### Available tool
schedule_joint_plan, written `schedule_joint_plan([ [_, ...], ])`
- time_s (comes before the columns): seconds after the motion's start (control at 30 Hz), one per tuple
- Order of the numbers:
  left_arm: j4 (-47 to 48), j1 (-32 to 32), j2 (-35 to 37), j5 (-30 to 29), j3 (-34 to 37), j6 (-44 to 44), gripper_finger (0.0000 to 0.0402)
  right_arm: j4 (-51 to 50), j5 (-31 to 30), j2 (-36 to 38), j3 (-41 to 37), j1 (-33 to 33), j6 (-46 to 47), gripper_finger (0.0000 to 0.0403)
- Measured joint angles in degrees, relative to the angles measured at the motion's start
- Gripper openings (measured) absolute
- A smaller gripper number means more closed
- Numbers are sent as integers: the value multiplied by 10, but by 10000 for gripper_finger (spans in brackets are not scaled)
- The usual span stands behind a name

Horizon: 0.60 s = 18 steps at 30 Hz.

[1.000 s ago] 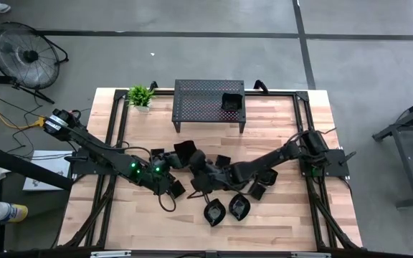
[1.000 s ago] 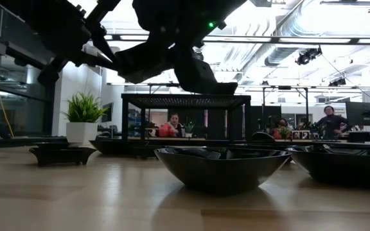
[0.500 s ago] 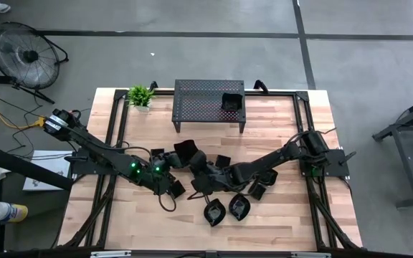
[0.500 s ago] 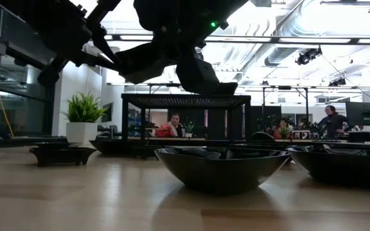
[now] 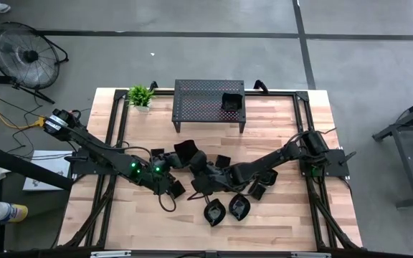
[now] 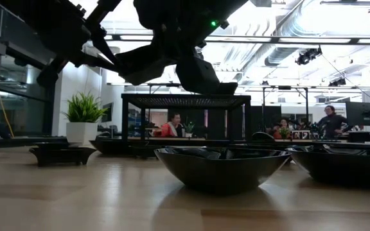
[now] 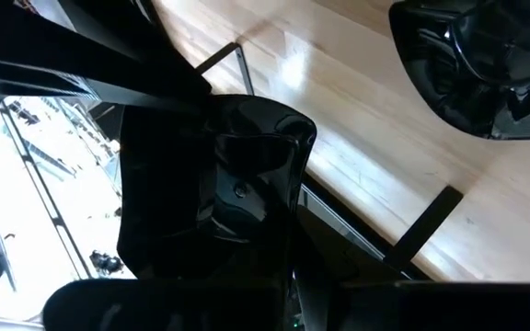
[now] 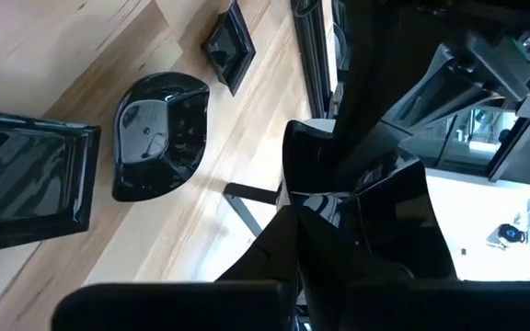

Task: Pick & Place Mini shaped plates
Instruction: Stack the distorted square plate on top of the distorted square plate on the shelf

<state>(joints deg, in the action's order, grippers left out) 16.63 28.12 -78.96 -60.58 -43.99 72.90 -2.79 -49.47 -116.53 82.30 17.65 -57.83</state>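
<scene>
1. The left gripper (image 5: pixel 169 166) sits over the table (image 5: pixel 278 215) middle, jaws closed on a glossy black plate (image 7: pixel 247 175).
2. The right gripper (image 5: pixel 201 172) meets it there, jaws clamped on the same black dish (image 8: pixel 357 198).
3. More mini plates (image 5: pixel 224 209) lie scattered around both grippers.
4. One square plate (image 5: pixel 231 102) rests on the perforated stand (image 5: pixel 199 100), beside a small plant (image 5: pixel 140 95).

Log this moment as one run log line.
left gripper: shut on plate | right gripper: shut on plate | both over table centre | stand: one plate
</scene>
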Motion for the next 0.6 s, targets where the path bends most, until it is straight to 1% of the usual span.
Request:
schedule_joint_plan([
  [0.47, -1, 0, 0, 0, 0, 2, 5, -13, -1, 0, 0, 0, 23, 0],
  [0.6, -2, 0, 0, 1, 0, 3, 5, -22, -10, 0, 0, 0, 26, 0],
])
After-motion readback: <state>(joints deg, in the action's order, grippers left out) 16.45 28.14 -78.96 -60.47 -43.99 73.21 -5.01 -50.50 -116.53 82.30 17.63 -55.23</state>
